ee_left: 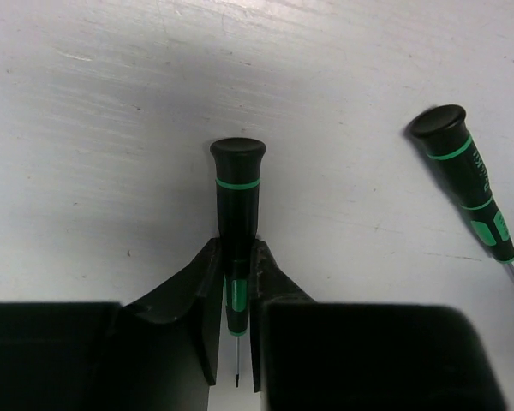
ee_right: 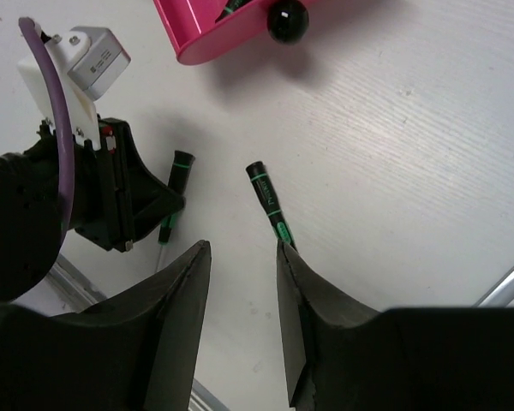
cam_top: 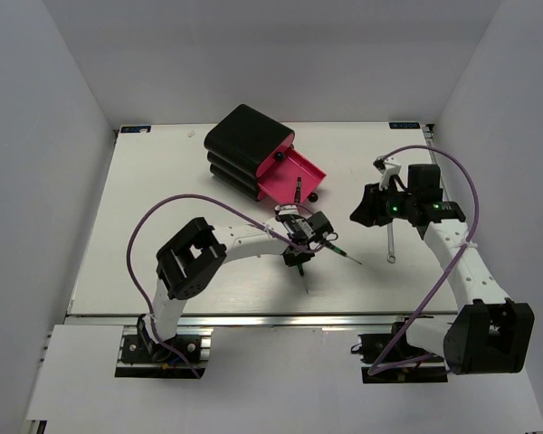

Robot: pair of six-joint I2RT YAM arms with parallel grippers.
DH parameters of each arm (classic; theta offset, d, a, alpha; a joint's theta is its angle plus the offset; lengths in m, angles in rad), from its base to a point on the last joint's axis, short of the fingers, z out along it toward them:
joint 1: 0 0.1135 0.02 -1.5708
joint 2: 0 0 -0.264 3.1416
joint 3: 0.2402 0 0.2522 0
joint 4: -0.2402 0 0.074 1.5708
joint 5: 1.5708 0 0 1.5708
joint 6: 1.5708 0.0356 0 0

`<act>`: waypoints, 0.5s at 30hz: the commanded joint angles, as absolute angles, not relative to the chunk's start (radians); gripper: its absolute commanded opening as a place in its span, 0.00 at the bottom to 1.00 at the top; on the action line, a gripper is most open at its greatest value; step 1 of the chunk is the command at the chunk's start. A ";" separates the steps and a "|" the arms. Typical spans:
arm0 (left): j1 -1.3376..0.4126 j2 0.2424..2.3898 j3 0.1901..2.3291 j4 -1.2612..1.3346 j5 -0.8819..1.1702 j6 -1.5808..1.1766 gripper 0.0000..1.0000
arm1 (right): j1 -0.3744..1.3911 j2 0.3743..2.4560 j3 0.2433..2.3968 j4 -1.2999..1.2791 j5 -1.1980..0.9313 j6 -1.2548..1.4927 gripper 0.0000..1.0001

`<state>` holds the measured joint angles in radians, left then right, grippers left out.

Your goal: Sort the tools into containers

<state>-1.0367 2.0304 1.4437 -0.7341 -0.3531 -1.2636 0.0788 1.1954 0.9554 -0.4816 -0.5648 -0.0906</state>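
My left gripper (ee_left: 237, 287) is shut on a thin black precision screwdriver (ee_left: 237, 201) with green bands, low over the table; it also shows in the top view (cam_top: 300, 256). A second precision screwdriver (ee_left: 464, 180) lies to its right (cam_top: 342, 254). My right gripper (ee_right: 244, 253) is open and empty above that one (ee_right: 270, 202). The silver wrench (cam_top: 391, 240) lies by the right arm. The black casing (cam_top: 244, 136) has its bottom pink drawer (cam_top: 276, 181) pulled open, with a dark green-marked tool (cam_top: 298, 192) inside. The larger green-and-black screwdriver is not visible.
The drawer's black knob (ee_right: 289, 19) is near the top of the right wrist view. The left arm's camera and purple cable (ee_right: 64, 128) are at the left of that view. The table's near edge (cam_top: 253, 316) lies below both grippers in the top view.
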 commanded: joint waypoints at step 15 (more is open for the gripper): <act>-0.954 1.841 1.698 -0.802 -0.410 -0.979 0.00 | 0.077 1.077 0.859 -0.597 -0.673 -0.353 0.67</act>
<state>-1.0039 1.9350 1.5978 -0.8185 -0.3981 -1.0801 0.0788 1.1095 0.8688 -0.5819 -0.6159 -0.2722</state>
